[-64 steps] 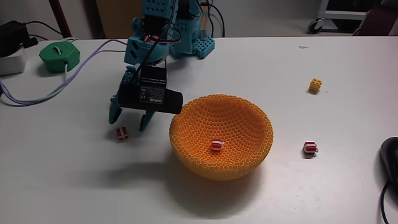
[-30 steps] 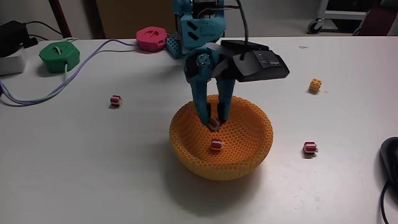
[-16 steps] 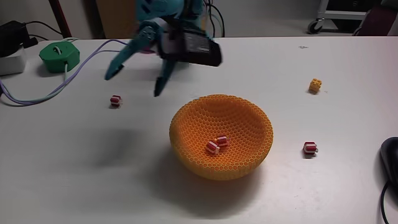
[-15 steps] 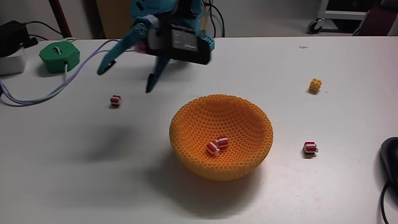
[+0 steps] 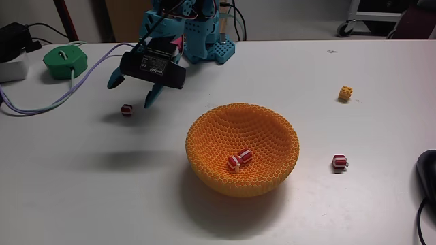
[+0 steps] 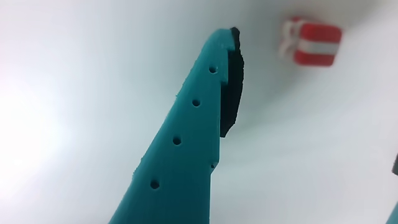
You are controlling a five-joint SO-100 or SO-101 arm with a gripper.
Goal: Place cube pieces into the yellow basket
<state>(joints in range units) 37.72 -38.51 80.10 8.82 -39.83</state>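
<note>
- Orange-yellow honeycomb mesh, nearest me: the basket (image 5: 272, 178) sits mid-table with two striped cubes (image 5: 238, 158) lying together on its floor. Two seconds ago I counted one in there, so the last drop went in.
- Red-and-white cube (image 5: 339, 162) on the bare table just right of the basket, not yet collected.
- Another red-and-white cube (image 5: 127, 109) on the table left of the basket; the wrist view has it upper right (image 6: 311, 41), just past the teal finger (image 6: 193, 143) with its black pad.
- The gripper (image 5: 132, 92) hangs over that left cube, fingers spread and carrying nothing. A second ago it was raised high, behind and left of the basket; it has since swung back left and come lower.
- I read this as the approach for the next pick: it needs to descend and straddle the cube before closing.
- Farther back: a small yellow cube (image 5: 346, 92) far right, a green puck (image 5: 65, 61) with its cable far left.
</note>
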